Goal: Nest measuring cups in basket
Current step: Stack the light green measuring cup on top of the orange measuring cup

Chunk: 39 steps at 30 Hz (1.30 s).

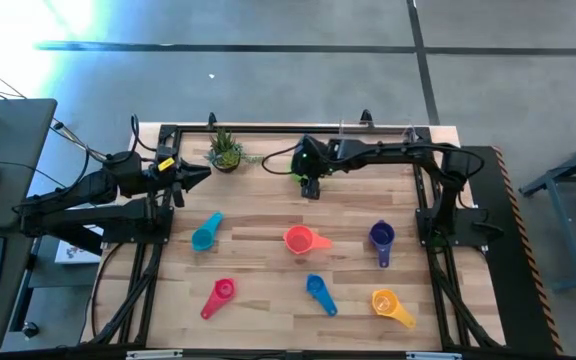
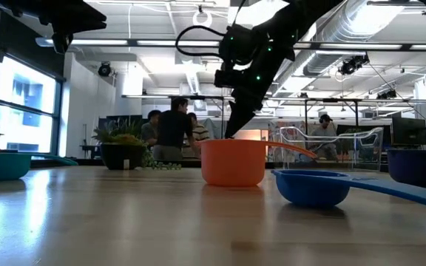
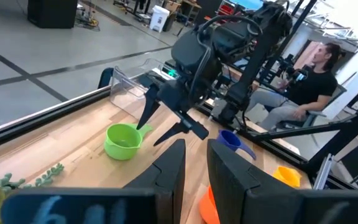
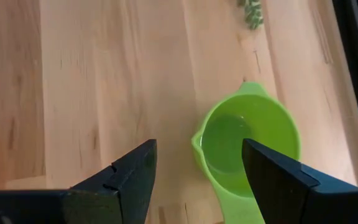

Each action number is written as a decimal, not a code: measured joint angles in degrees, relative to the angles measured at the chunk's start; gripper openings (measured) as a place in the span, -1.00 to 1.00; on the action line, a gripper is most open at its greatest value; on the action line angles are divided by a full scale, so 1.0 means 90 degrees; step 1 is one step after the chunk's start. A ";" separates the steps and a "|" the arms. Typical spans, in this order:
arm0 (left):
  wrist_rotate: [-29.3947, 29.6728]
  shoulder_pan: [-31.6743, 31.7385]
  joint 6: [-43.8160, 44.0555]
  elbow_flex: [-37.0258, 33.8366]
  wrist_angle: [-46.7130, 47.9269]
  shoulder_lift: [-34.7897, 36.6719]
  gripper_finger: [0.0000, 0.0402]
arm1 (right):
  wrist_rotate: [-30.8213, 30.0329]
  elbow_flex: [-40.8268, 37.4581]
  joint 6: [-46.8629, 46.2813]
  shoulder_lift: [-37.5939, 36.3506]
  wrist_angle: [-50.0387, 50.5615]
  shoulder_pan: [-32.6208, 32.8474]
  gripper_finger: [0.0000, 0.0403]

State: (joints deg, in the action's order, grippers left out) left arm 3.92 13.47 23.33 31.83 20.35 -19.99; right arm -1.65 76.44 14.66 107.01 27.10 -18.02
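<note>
The green measuring cup (image 4: 247, 146), a glossy round plastic scoop with a pour lip, is sitting on the pale wood-grain counter (image 1: 268, 290) just below the right tool (image 4: 194, 177), whose dark fingers are standing wide apart above it, holding nothing. The basket (image 3: 132, 81), clear and thin-walled with rounded corners, is lying just beyond the green cup at the counter's far edge, and it appears to be holding nothing yet, so the nesting looks barely begun. Nearer than the green cup, the teal (image 1: 206, 233), orange-red (image 1: 302, 239), purple (image 1: 382, 238), pink (image 1: 220, 295), blue (image 1: 319, 291) and yellow (image 1: 388, 304) cups are lying scattered and apart, each with a short flat handle. The left tool (image 1: 196, 172) is waiting well to the left of the green cup, beside a small potted plant (image 1: 225, 152), its fingers parted narrowly and empty.
</note>
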 joint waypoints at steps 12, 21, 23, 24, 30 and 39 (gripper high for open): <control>0.0168 0.0000 0.0001 -0.0005 0.0188 0.0000 -0.71 | 0.0001 0.0002 0.0262 0.0208 -0.0179 -0.0054 0.14; 0.0168 0.0000 0.0044 -0.0007 0.0292 -0.0002 -0.71 | 0.0034 0.0002 0.0368 0.0288 -0.0188 -0.0250 0.14; 0.0166 0.0000 0.0044 -0.0007 0.0292 0.0001 -0.71 | 0.0034 0.0002 0.0535 0.0288 -0.0187 -0.0272 0.14; 0.0168 0.0000 0.0044 -0.0007 0.0292 0.0001 -0.71 | 0.0038 0.0002 0.0593 0.0288 -0.0186 -0.0291 0.14; 0.0166 0.0000 0.0049 -0.0007 0.0292 0.0001 -0.71 | 0.0079 0.0002 0.0780 0.0288 -0.0182 -0.0351 0.14; 0.0202 0.0000 0.0049 -0.0007 0.0292 -0.0001 -0.71 | 0.0195 0.0002 0.1117 0.0288 -0.0045 -0.0364 0.14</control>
State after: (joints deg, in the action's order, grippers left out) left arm 5.74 13.47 23.77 31.77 22.98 -20.01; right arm 0.10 76.47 24.71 109.60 26.70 -21.30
